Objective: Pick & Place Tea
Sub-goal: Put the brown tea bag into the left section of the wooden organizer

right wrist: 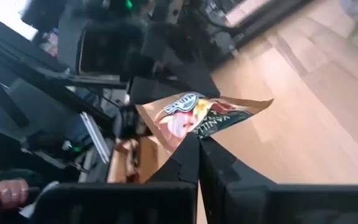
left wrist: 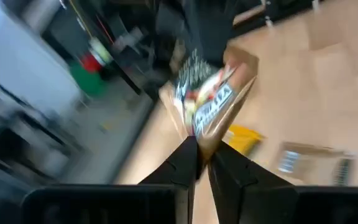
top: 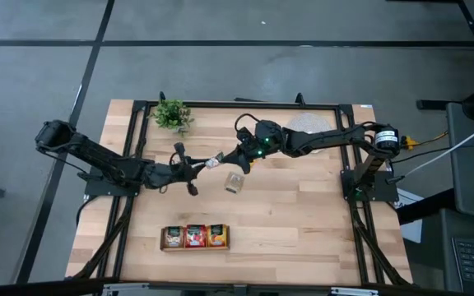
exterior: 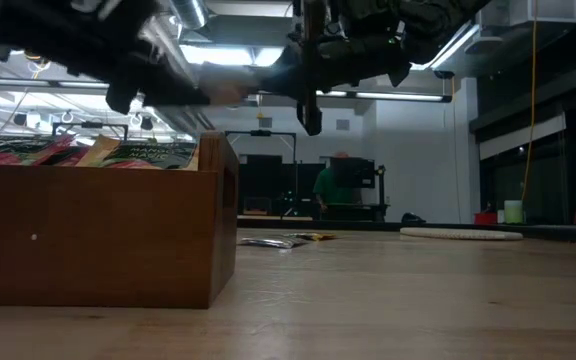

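Brown paper, printed in colours: one tea sachet (right wrist: pixel 197 118) hangs in the air between my two grippers, near the table's centre. My right gripper (right wrist: pixel 199 144) is pinched shut on one edge; my left gripper (left wrist: pixel 199 149) nips the other edge, jaws nearly closed. The wooden tray (top: pixel 195 237) at six o'clock is already stocked. Loose sachets (top: pixel 235 182) lie on the table just below us, still to be placed.
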